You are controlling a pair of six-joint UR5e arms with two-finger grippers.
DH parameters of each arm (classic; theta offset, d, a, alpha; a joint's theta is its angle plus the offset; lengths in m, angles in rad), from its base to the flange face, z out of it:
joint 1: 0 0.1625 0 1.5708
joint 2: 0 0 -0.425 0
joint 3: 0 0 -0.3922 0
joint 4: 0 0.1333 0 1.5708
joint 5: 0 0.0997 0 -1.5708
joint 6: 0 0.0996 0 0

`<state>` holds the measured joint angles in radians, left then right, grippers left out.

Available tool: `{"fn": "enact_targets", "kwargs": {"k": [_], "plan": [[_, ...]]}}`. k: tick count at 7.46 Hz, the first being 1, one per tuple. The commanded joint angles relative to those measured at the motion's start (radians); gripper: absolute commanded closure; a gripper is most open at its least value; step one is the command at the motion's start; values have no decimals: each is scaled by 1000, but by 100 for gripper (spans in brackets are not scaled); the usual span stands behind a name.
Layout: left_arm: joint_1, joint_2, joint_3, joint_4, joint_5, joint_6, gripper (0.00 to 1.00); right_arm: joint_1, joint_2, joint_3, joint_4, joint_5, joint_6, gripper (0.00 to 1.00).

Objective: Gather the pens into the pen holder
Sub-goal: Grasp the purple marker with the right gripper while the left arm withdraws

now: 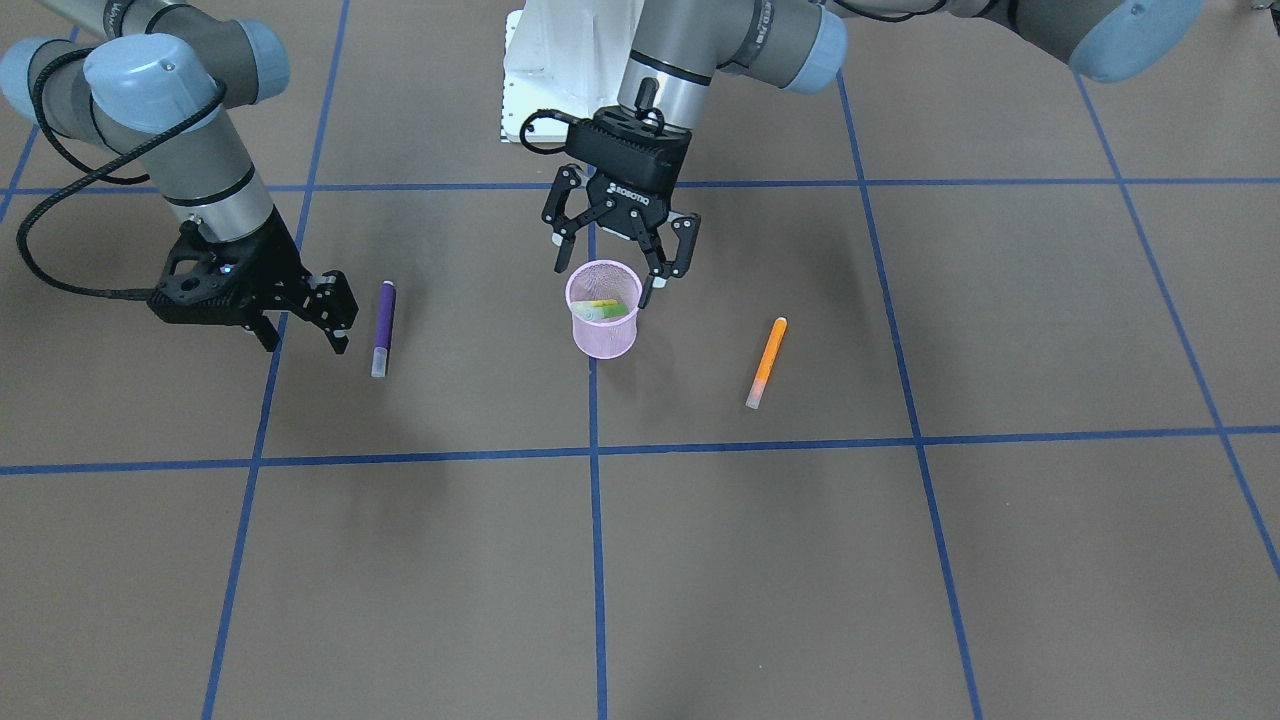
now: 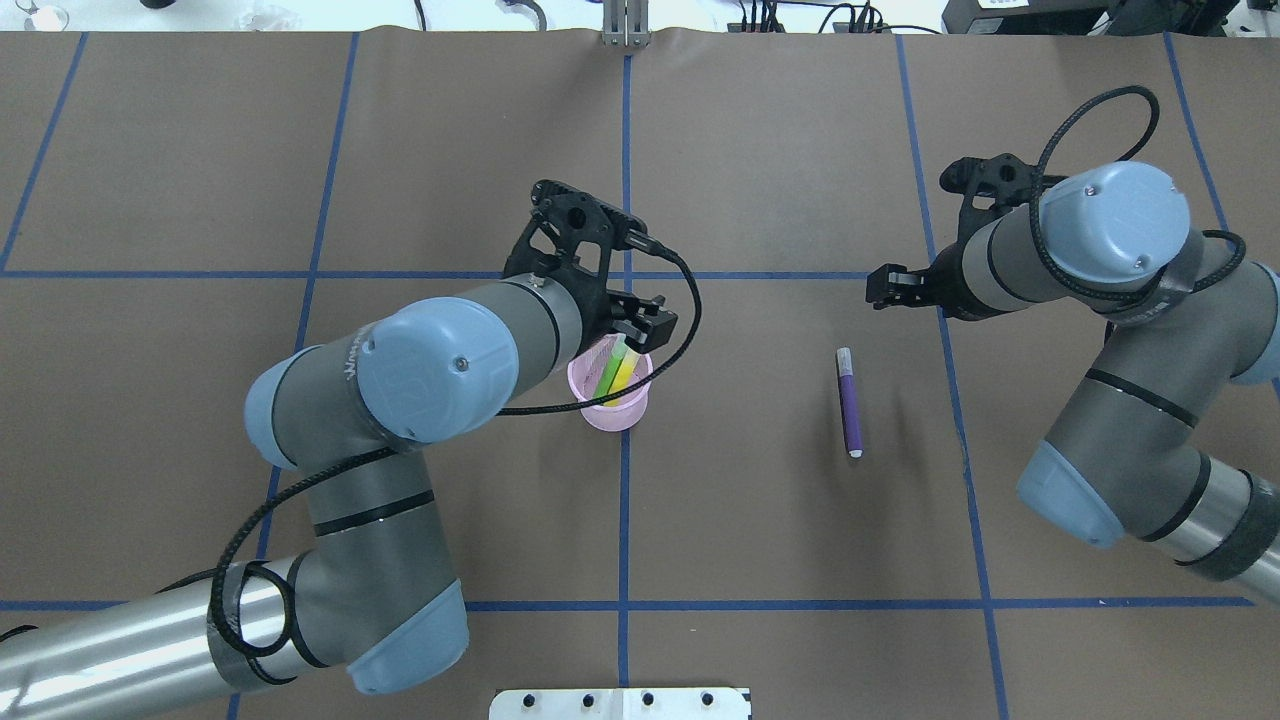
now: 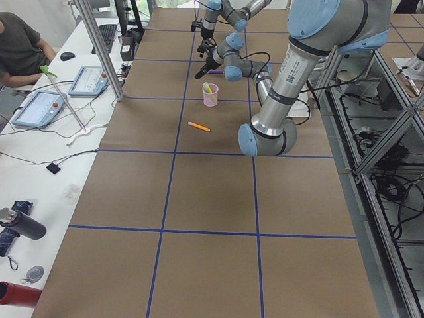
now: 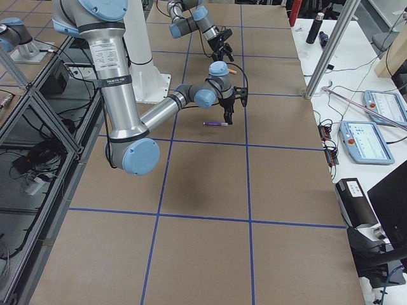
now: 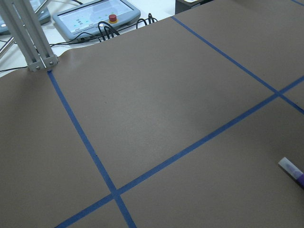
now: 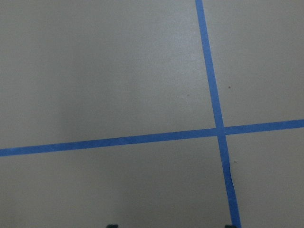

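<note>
The pink mesh pen holder [image 1: 604,325] stands upright near the table's middle, with the green pen [image 2: 607,371] and the yellow pen [image 2: 624,370] leaning inside it. My left gripper [image 1: 605,281] hangs open and empty just above the holder's rim. The purple pen [image 1: 383,328] lies flat on the table; it also shows in the overhead view [image 2: 849,402]. My right gripper [image 1: 305,340] is open and empty, low over the table just beside the purple pen, apart from it. The orange pen [image 1: 767,362] lies flat on the holder's other side, hidden by my left arm in the overhead view.
Blue tape lines [image 1: 595,450] divide the brown table cover into squares. The white robot base plate [image 1: 560,70] sits at the robot's edge. An operator [image 3: 20,46] and touch panels [image 3: 86,81] are along the far side.
</note>
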<state>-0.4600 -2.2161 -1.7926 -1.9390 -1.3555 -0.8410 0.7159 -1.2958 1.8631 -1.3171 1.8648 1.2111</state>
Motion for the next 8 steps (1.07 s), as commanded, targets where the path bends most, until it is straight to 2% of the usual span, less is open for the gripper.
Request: {"fn": "enact_targets", "kwargs": {"k": [1,2,3,4,5,6,8], "plan": [[-113,75,-21,49,-25,-36,2,-16,67,-79,1,209,25,23],[-184,75,-24,143,-154,-33,2,-15,67,-94,-14,249,-20,26],[-268,73,-22,185,-353,-33,2,-15,66,-119,-42,276,-91,26],[-304,76,-21,187,-441,-35,2,-10,72,-128,-138,307,-167,28],[-304,82,-21,187,-445,-36,2,17,87,-128,-234,344,-256,29],[-304,84,-30,187,-447,-36,2,33,113,-159,-267,374,-337,30],[-304,84,-36,186,-448,-36,1,31,206,-261,-284,422,-340,30]]}}
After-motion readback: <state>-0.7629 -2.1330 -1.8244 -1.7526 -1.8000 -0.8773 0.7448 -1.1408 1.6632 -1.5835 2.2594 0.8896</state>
